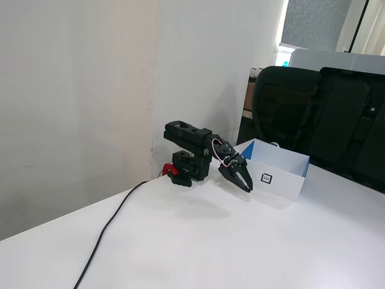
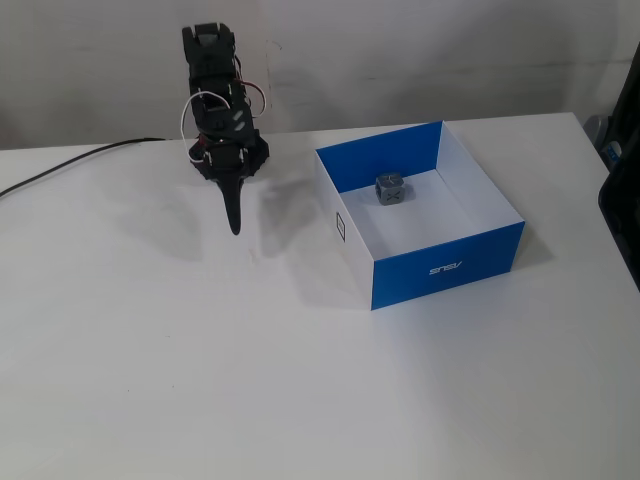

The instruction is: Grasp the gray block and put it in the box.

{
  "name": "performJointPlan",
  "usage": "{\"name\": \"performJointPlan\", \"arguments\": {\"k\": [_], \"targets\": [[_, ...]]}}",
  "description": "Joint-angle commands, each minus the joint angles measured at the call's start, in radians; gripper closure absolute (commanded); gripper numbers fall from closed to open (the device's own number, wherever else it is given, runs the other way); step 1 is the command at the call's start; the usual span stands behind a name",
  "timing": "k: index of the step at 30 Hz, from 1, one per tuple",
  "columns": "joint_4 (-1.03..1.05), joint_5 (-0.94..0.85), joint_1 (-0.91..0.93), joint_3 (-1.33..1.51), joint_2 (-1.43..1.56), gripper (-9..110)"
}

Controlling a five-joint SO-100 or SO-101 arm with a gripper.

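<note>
White tabletop (image 2: pixel 300 400) against a pale plaster wall (image 1: pixel 78 90); dark office chairs (image 1: pixel 289 108) behind the far edge in a fixed view.

Gripper (image 2: pixel 235 226): black, two-fingered, jaws pressed together into one tapered point, nothing between them. Tip hangs just above the table, aimed down and toward the camera in a fixed view; in the other fixed view (image 1: pixel 245 185) it slants down toward the box's marked wall, close to it but apart.

Arm (image 1: pixel 192 135): black, folded low, upper link roughly level, red and white wires looping at the wrist (image 2: pixel 215 105). Base (image 1: pixel 191 168) stands near the wall, with a small red part (image 1: pixel 169 168) beside it. Black cable (image 2: pixel 60 170) runs from the base across the table to the left edge.

Gray block (image 2: pixel 390 189): small, dark gray, squarish with rounded corners, lighter marks on its faces, too small to read. Lies on the white floor of the box, near the back blue wall, well apart from the gripper. Sits slightly turned against the box walls; no clear long axis, sides appear about equal.

Box (image 2: pixel 450 262): low, open-topped, nearly square; white floor, blue on the near outer wall and the back inner wall, white lettering upside down on the near wall. Small black-and-white square marker (image 2: pixel 340 228) on the white wall facing the arm, also seen in the other fixed view (image 1: pixel 266 178). Block hidden by the box wall in that view.
</note>
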Motion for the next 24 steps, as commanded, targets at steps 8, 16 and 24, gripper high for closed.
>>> {"name": "performJointPlan", "arguments": {"k": [8,16,24], "targets": [[0.13,0.06,-0.046,0.064,0.117,101],[0.334,0.074,-0.06,0.058,0.261,98],[0.334,0.072,-0.058,0.058,0.261,101]]}}
